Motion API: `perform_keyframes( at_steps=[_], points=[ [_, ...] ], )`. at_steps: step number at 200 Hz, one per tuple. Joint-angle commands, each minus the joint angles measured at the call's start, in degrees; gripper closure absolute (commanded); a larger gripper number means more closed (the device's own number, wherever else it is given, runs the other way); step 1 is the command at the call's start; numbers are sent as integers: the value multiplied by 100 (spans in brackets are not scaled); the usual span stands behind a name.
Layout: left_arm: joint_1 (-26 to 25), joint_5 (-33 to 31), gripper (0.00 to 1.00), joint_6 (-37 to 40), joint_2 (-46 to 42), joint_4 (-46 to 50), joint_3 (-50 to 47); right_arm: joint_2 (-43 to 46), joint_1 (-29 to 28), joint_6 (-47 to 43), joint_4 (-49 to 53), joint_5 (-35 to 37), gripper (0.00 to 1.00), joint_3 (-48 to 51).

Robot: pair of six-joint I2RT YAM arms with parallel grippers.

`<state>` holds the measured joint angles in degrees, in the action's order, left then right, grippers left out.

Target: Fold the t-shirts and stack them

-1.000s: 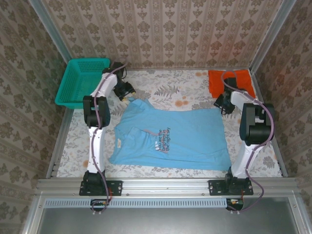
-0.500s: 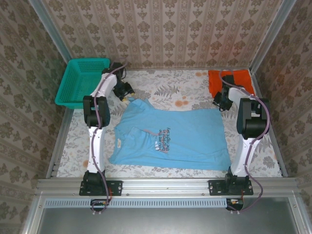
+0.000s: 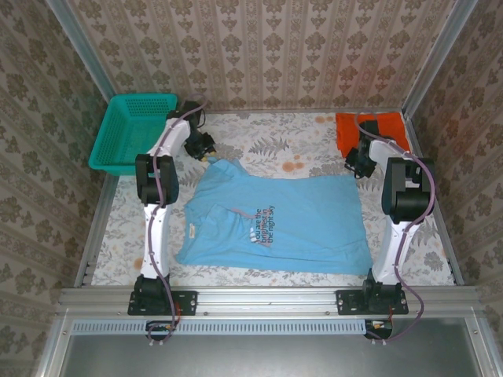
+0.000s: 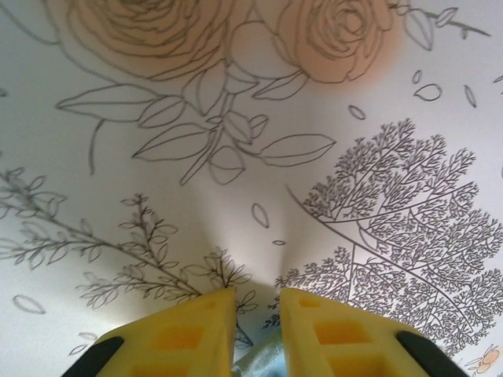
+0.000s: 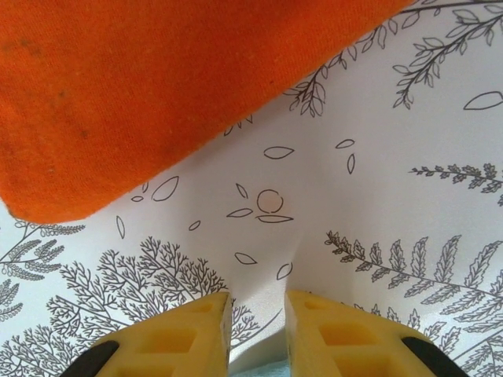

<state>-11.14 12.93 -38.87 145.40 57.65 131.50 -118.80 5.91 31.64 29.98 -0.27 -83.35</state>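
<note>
Looking down the left wrist camera, I see the left gripper [image 4: 258,294] with its yellow fingers [image 4: 189,334] drawn narrow, a bit of the light blue cloth t-shirt [image 4: 253,366] showing in the gap between them. From above, that gripper sits at the shirt's far left corner. The right gripper [image 5: 257,297] is just as narrow, with a sliver of the same blue cloth between its fingers. Overhead I find it at the shirt's far right corner. The shirt lies spread across the middle of the bench [image 3: 267,140], chest print up, on a white floral-printed cover. The orange-red cloth t-shirt [image 3: 346,129] lies as a compact rectangle in the bench's far right corner, near the right gripper, its edge apart from the fingers. A teal plastic mesh basket [image 3: 130,133] sits at the far left corner.
</note>
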Motion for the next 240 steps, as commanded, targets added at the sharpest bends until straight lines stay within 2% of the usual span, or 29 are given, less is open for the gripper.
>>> perform_keyframes(
  at_steps=[1,16,33,70,91,106,147,194,240],
  points=[
    [-94,113,80,6,173,61,145,-226,-46,-7,52,-293,75,-107],
    [-99,93,82,14,156,85,147,-223,-46,-17,52,-302,76,-110],
    [-116,61,88,20,122,93,147,-244,-51,-13,47,-323,78,-103],
    [-165,4,92,18,18,98,145,-258,-46,-43,227,-339,81,-139],
    [-196,-94,100,38,-63,116,143,-283,-45,-65,242,-358,83,-184],
    [-213,-128,100,51,-116,107,148,-299,-46,-56,294,-351,83,-228],
    [-238,-193,100,63,-228,107,156,-271,-46,-128,482,-207,68,-248],
    [-284,-288,100,98,-360,116,158,-183,-42,-133,518,-195,70,-58],
    [-315,-305,100,134,-405,124,165,110,93,-55,486,-122,63,29]
  ],
)
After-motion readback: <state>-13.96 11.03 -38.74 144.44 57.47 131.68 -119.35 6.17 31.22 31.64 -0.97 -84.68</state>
